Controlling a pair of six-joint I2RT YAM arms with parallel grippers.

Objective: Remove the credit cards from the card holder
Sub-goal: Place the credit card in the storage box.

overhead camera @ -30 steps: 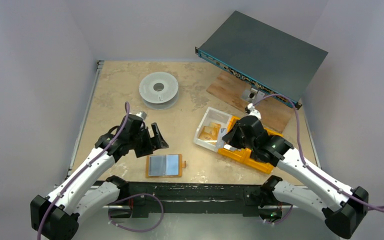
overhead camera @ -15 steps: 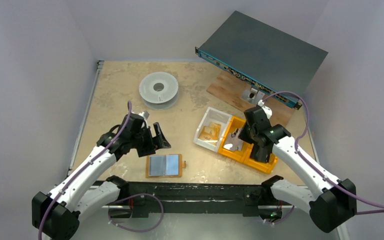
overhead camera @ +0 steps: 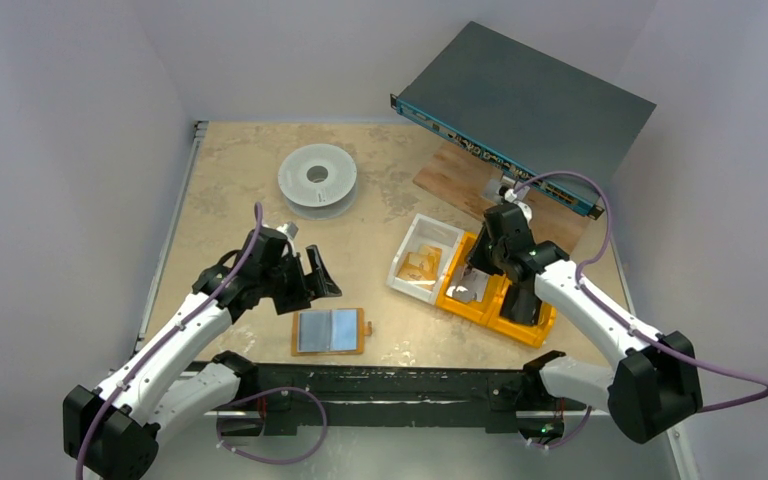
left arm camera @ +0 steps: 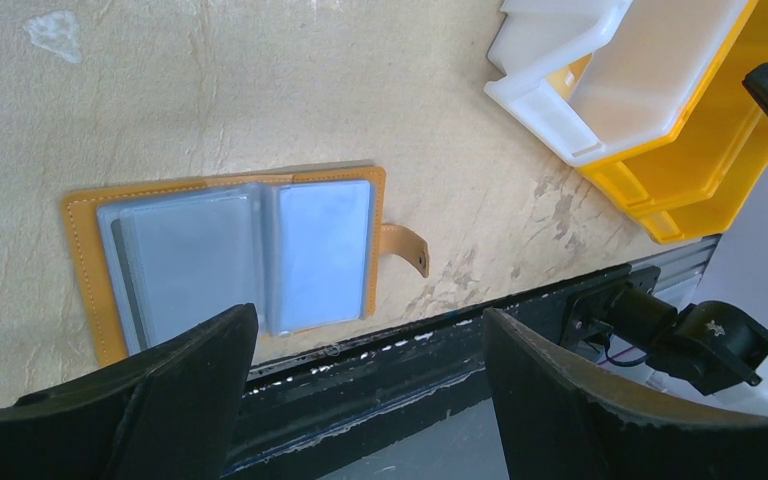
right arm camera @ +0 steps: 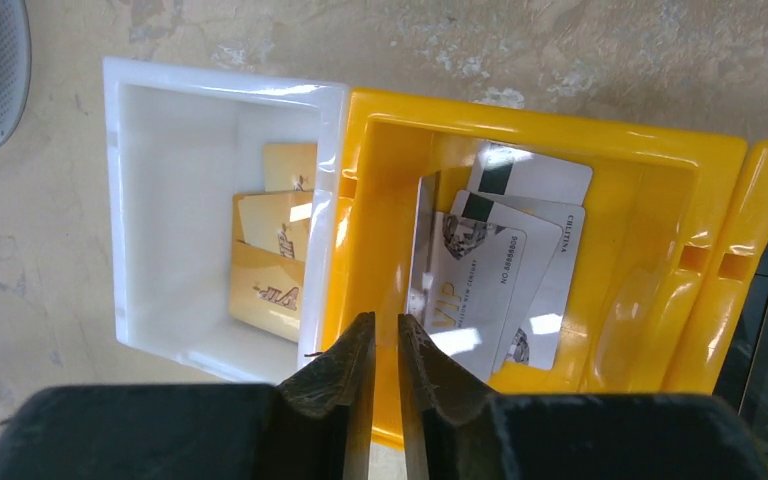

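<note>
As the right arm has moved down and aside from where it was a second ago, the tabletop (overhead camera: 230,200) (a mottled beige sheet) shows more of the bins beneath it. The orange bins (overhead camera: 495,310) and the white bin (overhead camera: 422,238) sit directly under the right pincer (right arm camera: 386,325), which now hangs well above them. Its fingers are barely parted, with a thin slit between them and nothing in it. Straight below its tips, silver-white cards (right arm camera: 500,270) lie loose in the nearest orange compartment. Gold cards (right arm camera: 275,260) lie in the white bin, just to the side of that pincer. An empty pincer opening over a pile of cards reads to me as a drop-off just ending, so this arm looks to have let a card go.

The card holder (left arm camera: 230,255) has not moved. It lies flat and open on the tabletop, just below and ahead of the left pincer (left arm camera: 365,330), with its clear sleeves facing up and its strap tab pointing away toward the bins. The left pincer is spread wide and holds nothing, hovering near the holder without touching it (exactly where it was a second ago). Whether the sleeves hold more cards I cannot tell. A dark edge shows in one pocket, so one may remain.
</note>
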